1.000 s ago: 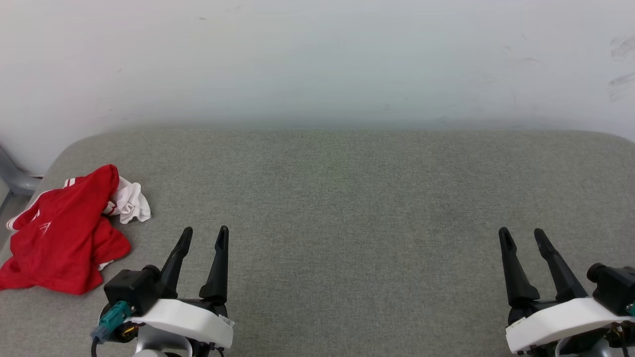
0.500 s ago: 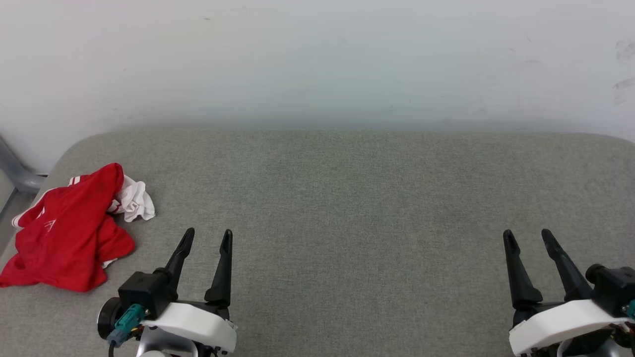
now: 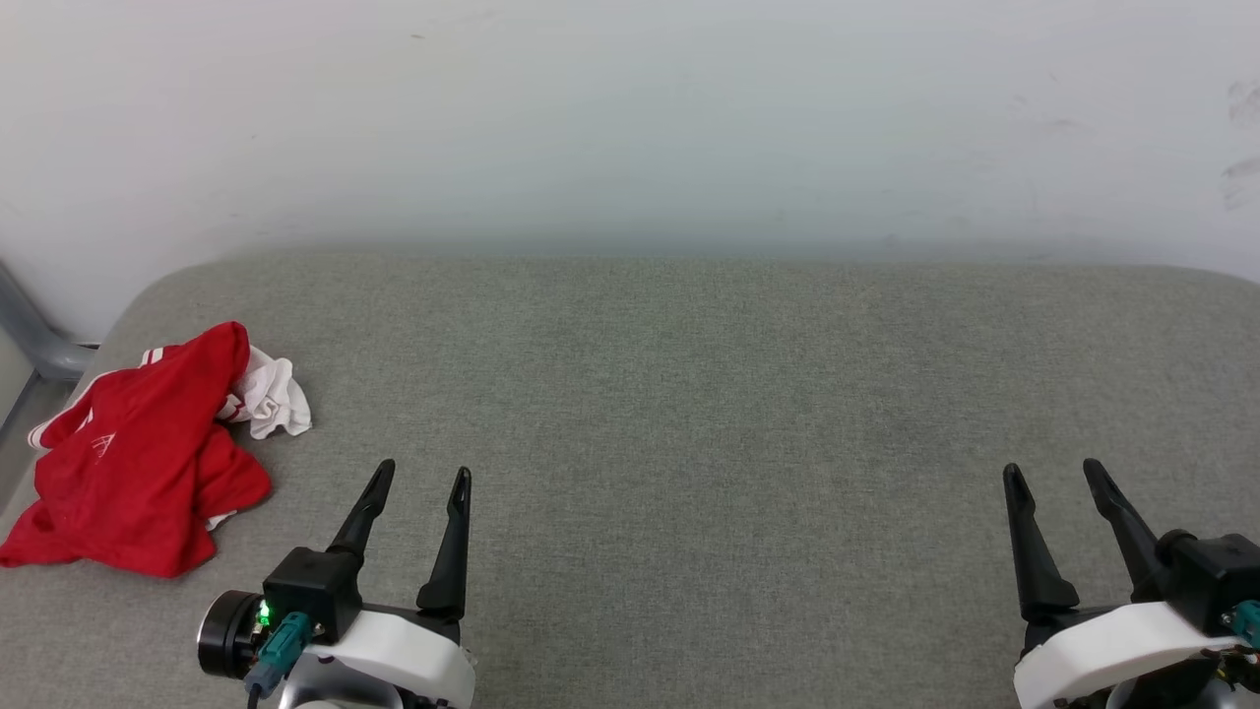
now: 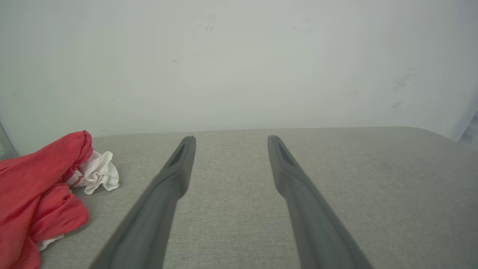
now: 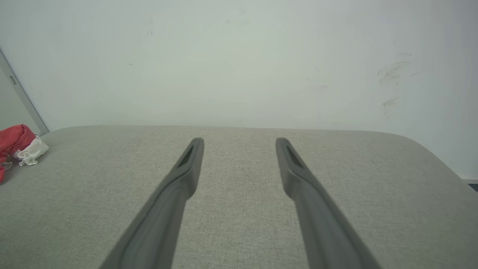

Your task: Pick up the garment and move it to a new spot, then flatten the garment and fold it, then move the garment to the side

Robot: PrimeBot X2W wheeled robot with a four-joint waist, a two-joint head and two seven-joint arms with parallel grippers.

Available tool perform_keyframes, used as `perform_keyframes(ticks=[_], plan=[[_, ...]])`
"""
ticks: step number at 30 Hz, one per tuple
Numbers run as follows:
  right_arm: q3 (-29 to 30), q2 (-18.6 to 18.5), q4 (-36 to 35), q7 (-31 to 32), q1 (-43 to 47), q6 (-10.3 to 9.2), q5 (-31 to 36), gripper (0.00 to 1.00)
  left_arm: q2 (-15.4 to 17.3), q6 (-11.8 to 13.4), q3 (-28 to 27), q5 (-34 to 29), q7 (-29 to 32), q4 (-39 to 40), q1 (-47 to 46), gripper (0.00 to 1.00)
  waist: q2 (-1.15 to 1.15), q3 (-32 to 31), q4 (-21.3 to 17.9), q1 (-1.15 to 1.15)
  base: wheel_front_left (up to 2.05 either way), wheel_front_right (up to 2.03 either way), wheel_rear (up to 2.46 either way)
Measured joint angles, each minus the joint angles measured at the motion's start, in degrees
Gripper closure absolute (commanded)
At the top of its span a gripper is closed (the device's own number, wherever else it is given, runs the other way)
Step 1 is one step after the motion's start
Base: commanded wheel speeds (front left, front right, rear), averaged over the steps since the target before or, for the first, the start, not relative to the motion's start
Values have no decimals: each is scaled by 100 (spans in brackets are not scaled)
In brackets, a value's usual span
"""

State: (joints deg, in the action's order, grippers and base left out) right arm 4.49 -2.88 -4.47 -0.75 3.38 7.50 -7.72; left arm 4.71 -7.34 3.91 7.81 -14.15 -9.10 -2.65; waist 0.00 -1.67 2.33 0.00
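Note:
The garment [image 3: 133, 463] lies crumpled near the left edge of the grey fabric surface [image 3: 689, 394], red with a bunched white sleeve at its upper right. My left gripper [image 3: 423, 475] stands open just to its right, apart from it, nothing between the fingers. In the left wrist view the garment [image 4: 35, 186] lies left of the open left gripper [image 4: 228, 139]. My right gripper [image 3: 1053, 471] is open at the lower right, far from the cloth. The right wrist view has the garment [image 5: 15, 140] at its far left edge and the open right gripper [image 5: 239, 140] over bare fabric.
A pale wall [image 3: 630, 118] rises behind the padded surface, with scuff marks at its right. A grey metal bar [image 3: 34, 340] stands by the surface's rounded left corner. Bare fabric stretches across the middle and right.
The whole head view has shifted a little, so the camera moved. Both grippers sit slightly lower and further right in the picture; the garment lies unchanged on the surface.

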Motion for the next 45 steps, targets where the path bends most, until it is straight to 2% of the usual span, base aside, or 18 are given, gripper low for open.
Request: perform_keyframes(ticks=[9, 24, 32, 45], plan=[[20, 0, -21, -30, 15, 0, 222, 0, -24, 0, 25, -253, -77, -34, -4, 0, 0, 0, 49, 0, 0, 0, 0], [62, -1, -23, -66, 16, 0, 97, 0, -48, -3, -64, -214, -92, -155, -91, 0, 0, 30, 255, 0, 0, 0, 0], [-116, 0, -110, -65, 9, 0, 125, 0, -29, 54, -154, -314, -92, -193, -155, 0, 0, 69, 714, 0, 0, 0, 0], [-378, -2, -292, -18, -79, 0, 267, 0, -16, 130, -349, -308, -93, -168, -237, 0, 0, 150, 1834, 0, 0, 0, 0]])
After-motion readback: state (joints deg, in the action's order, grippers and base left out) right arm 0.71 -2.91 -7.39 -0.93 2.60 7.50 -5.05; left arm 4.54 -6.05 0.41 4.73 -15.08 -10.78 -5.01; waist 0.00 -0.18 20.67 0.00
